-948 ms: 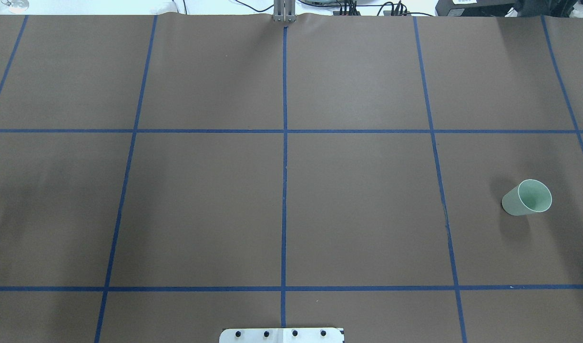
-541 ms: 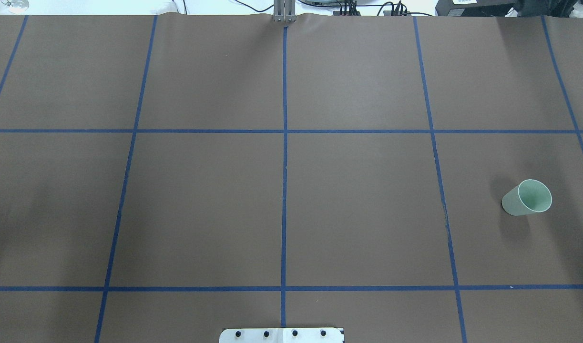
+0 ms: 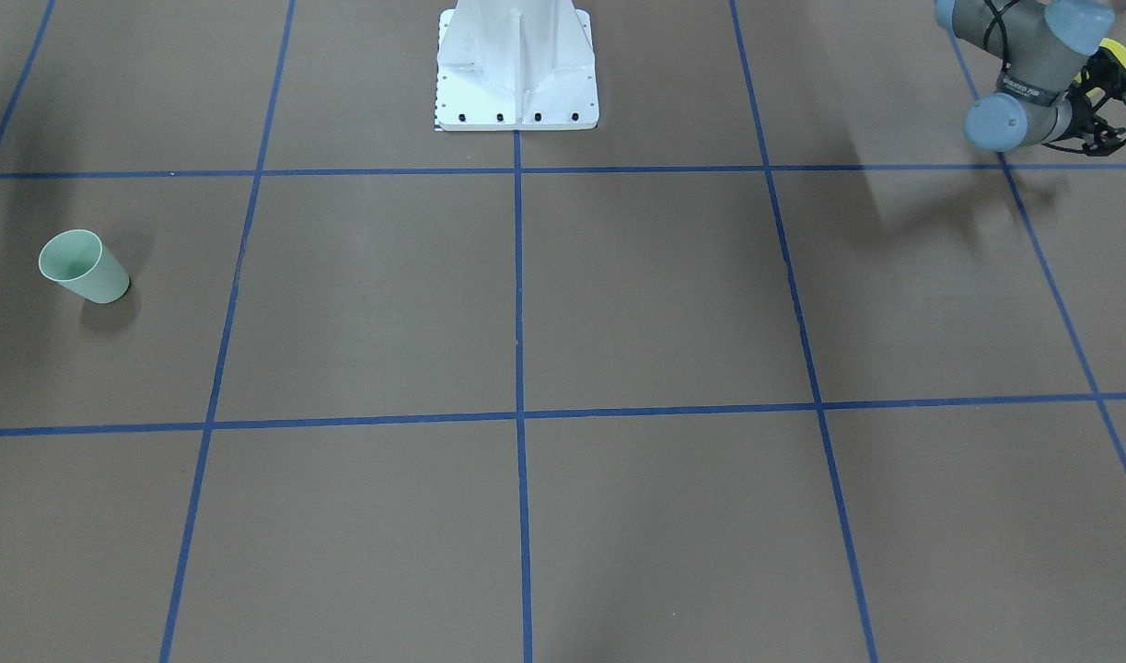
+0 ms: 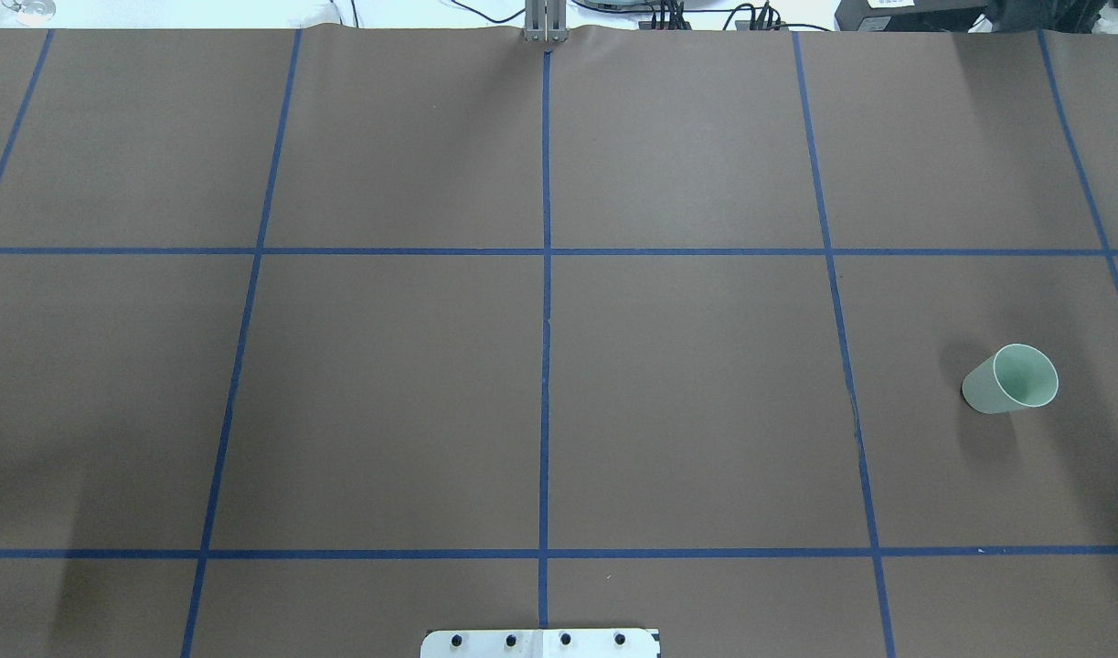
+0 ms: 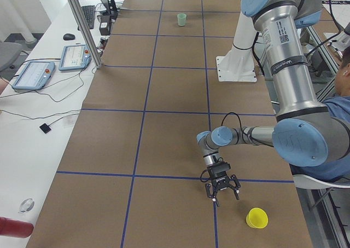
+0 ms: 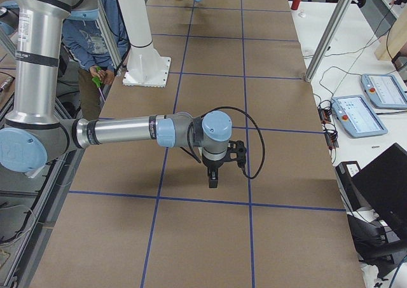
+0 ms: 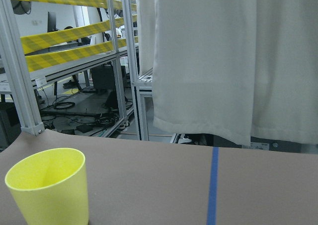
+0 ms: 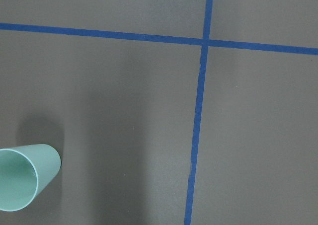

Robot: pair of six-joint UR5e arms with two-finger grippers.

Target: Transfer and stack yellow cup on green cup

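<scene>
Brown paper [image 4: 385, 384] covers your table, ruled into rectangles by blue tape lines [image 4: 546, 366]. Along the white side bench [image 5: 33, 144] you have two teach pendants [image 5: 75, 57] lying flat next to each other. A computer mouse [image 5: 69, 36] and a keyboard [image 5: 87, 16] sit farther along. An aluminium post [image 5: 82, 26] stands at the paper's edge, and a red object [image 5: 13, 226] lies at the near corner. A person in a blue top [image 5: 340, 108] sits at the table's other long side. From the left wrist camera you see a white curtain [image 7: 223, 61] past the table's end, beside yellow-striped beams [image 7: 64, 21] on metal racking.
</scene>
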